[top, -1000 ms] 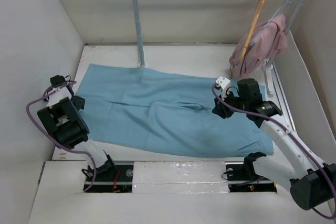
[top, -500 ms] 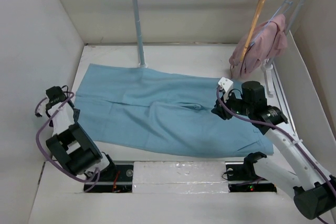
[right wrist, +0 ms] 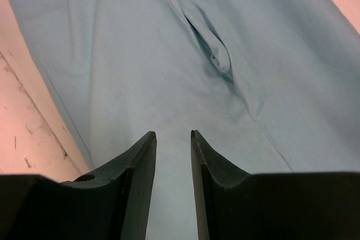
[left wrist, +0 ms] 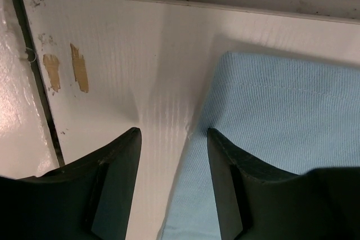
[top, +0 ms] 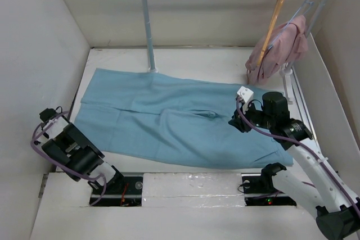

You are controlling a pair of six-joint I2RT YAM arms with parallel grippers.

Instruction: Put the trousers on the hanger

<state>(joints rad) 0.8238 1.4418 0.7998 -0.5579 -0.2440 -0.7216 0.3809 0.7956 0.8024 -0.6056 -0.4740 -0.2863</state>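
The light blue trousers (top: 169, 119) lie spread flat on the white table. The tan-orange wooden hanger (top: 271, 26) hangs by its hook from the rail at the back right. My left gripper (top: 68, 133) is open at the trousers' near left corner. In the left wrist view (left wrist: 173, 130) its jaws straddle the cloth's edge (left wrist: 281, 127), one finger over bare table. My right gripper (top: 233, 123) is open with a narrow gap, well above the trousers' right half. In the right wrist view (right wrist: 171, 134) it is just short of the fly fold (right wrist: 211, 49), with nothing between the jaws.
A pink garment (top: 284, 46) hangs on a pale wire hanger beside the wooden one. The rail's upright post (top: 147, 26) stands at the back behind the trousers. White walls close in on the left, back and right.
My left arm has pulled back toward the near left, off the trousers' left edge to their corner. My right gripper has risen slightly over the cloth.
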